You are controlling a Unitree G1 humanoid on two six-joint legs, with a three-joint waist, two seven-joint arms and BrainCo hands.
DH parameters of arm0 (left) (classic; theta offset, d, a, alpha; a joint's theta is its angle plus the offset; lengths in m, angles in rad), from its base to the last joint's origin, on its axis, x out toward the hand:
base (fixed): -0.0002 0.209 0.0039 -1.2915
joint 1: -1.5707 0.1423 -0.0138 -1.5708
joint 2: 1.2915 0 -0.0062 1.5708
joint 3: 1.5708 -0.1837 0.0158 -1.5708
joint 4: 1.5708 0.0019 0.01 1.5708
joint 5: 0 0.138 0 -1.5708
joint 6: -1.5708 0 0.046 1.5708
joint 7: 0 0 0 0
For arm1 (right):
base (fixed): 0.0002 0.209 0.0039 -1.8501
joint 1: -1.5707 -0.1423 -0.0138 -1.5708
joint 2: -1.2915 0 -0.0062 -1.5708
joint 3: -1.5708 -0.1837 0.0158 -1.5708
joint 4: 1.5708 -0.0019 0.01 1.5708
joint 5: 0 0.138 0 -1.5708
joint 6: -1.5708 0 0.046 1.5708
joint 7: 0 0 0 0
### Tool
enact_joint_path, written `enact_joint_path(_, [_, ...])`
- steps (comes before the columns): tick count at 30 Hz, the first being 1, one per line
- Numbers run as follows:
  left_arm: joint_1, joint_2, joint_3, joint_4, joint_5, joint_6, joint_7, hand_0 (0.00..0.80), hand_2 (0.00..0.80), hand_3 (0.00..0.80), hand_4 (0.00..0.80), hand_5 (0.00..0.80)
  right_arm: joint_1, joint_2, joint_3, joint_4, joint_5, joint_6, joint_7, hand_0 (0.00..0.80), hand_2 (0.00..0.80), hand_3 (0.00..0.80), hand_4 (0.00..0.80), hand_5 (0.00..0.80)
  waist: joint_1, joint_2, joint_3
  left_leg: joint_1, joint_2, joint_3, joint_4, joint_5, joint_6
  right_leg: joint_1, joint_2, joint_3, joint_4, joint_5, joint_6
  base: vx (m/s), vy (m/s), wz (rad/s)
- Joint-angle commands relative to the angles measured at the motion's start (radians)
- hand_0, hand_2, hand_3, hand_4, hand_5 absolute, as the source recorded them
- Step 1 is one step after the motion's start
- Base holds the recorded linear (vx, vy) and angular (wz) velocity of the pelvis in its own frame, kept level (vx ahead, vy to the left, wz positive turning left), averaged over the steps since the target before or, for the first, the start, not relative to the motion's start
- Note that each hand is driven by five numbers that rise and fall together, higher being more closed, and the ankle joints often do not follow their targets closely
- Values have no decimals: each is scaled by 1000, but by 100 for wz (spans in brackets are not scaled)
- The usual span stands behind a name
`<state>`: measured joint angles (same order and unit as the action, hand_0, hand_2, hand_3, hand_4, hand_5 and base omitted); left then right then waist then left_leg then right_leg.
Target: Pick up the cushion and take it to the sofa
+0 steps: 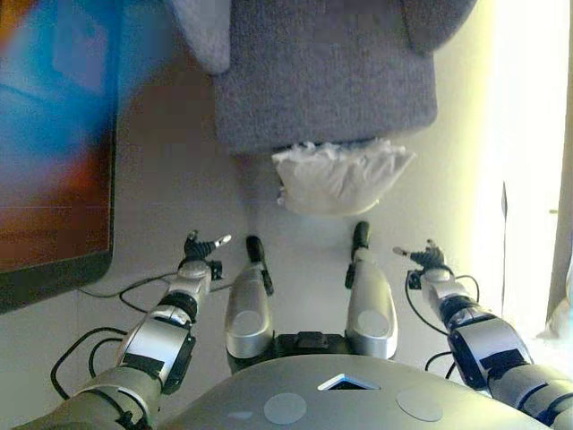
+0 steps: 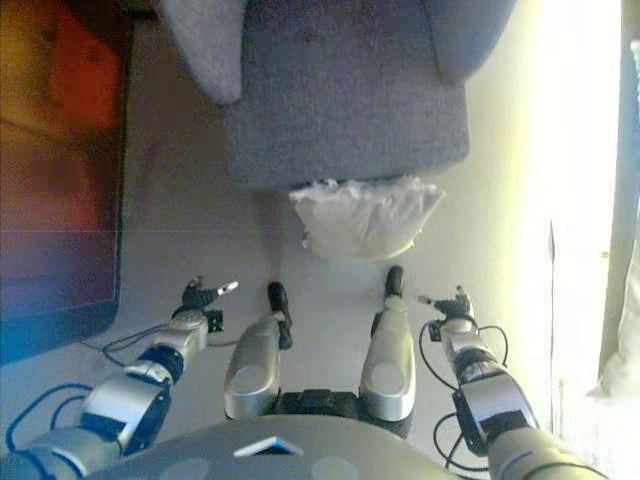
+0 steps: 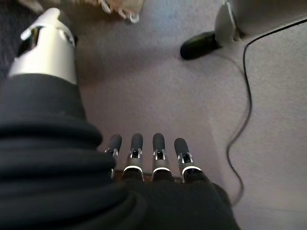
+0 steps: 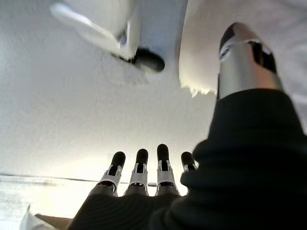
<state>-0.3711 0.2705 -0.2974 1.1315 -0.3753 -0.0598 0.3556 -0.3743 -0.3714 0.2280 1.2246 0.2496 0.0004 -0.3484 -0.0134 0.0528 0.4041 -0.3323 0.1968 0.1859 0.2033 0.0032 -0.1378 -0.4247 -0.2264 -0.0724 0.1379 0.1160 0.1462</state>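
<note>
A white cushion (image 1: 340, 176) with a fringed edge lies on the floor, leaning against the front of the grey sofa (image 1: 322, 72). It also shows in the right eye view (image 2: 365, 217). My left hand (image 1: 202, 246) hangs low at the left, well short of the cushion, with its fingers (image 3: 136, 146) straight and empty. My right hand (image 1: 424, 260) hangs low at the right, also short of the cushion, with its fingers (image 4: 140, 160) straight and empty. An edge of the cushion (image 4: 204, 52) shows in the right wrist view.
A dark low table or screen (image 1: 54, 152) with a rounded edge stands at the left. A bright window or curtain strip (image 1: 528, 161) runs along the right. The pale floor (image 1: 179, 170) lies between the table and the sofa.
</note>
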Motion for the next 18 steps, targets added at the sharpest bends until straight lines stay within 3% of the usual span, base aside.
enact_joint_path(1, [-63,46,-1,-40,-57,-70,24,0,0,0,0,0,-94,-45,15,-72,52,-61,-66,0,0,0,0,0,-19,-22,34,-186,31,-133,70,25,-36,-30,-41,7,77,-111,20,-169,-77,-18])
enact_joint_path(8, [-193,50,-42,-118,-141,-119,-10,0,0,0,0,0,-249,-98,25,-182,71,-89,-161,0,0,0,0,0,-44,-5,116,-307,17,-126,52,59,-24,-217,-11,6,150,-104,5,-137,-40,-10])
enact_joint_path(18, [-338,60,-80,-174,-177,-173,1,0,0,0,0,0,-415,-117,91,-298,6,-138,-238,0,0,0,0,0,-51,-2,116,-482,7,-134,26,95,-21,-415,36,14,161,-79,-7,-37,-41,-8])
